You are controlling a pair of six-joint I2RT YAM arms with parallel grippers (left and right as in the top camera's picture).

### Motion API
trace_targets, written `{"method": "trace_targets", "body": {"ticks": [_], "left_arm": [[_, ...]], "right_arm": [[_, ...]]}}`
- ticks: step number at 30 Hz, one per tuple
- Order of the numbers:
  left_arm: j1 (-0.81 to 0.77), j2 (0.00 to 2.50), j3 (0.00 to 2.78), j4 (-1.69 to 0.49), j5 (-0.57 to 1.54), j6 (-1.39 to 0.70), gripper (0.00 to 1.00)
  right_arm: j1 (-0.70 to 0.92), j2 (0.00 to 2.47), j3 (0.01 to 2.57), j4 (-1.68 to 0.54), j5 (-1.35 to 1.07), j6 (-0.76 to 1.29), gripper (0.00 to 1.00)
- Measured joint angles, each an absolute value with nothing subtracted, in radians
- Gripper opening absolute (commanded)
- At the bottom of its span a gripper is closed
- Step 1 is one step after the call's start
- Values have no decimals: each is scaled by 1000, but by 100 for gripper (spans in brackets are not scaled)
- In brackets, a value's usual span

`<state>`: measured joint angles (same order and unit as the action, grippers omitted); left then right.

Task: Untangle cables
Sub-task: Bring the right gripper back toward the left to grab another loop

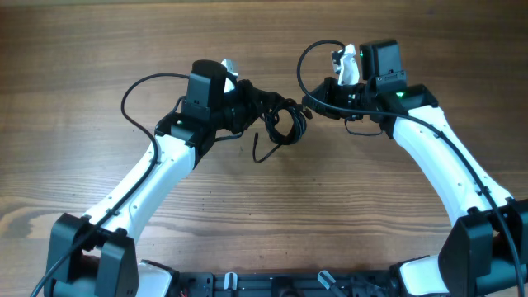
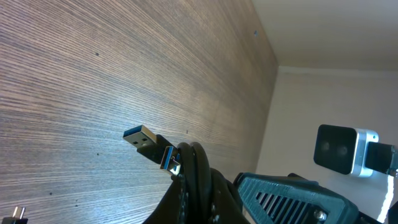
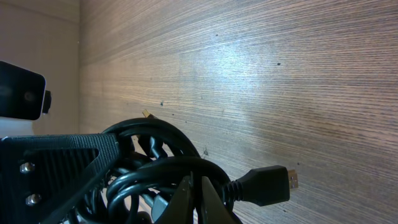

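Observation:
The cables are a small coil of thin black cords (image 1: 283, 121), held above the wooden table by my left gripper. One loose end hangs down toward the table (image 1: 260, 153). My left gripper (image 1: 256, 106) is shut on the coil's left side. The left wrist view shows its fingers (image 2: 198, 198) clamped on black cord, with a USB plug with a blue insert (image 2: 143, 137) sticking out past them. My right gripper (image 1: 313, 103) is shut, empty, by the coil's right side. The right wrist view shows its fingertips (image 3: 196, 198) shut on nothing in front of the coil (image 3: 146, 163), with a flat black plug (image 3: 266, 185) beside them.
The wooden table (image 1: 264, 214) spreads all around. Thicker black arm wires loop over each white arm, left (image 1: 132, 91) and right (image 1: 307, 58). The arm bases stand at the front edge, left (image 1: 82, 256) and right (image 1: 487, 247).

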<state>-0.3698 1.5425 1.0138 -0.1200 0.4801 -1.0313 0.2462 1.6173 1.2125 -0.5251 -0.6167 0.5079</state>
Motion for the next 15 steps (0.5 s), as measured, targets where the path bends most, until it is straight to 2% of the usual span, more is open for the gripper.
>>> {"method": "trace_targets", "body": {"ticks": [15], "left_arm": [[-374, 1542, 1014, -120, 461, -1038, 4]], "right_arm": [[331, 1617, 1213, -469, -604, 522, 4]]}}
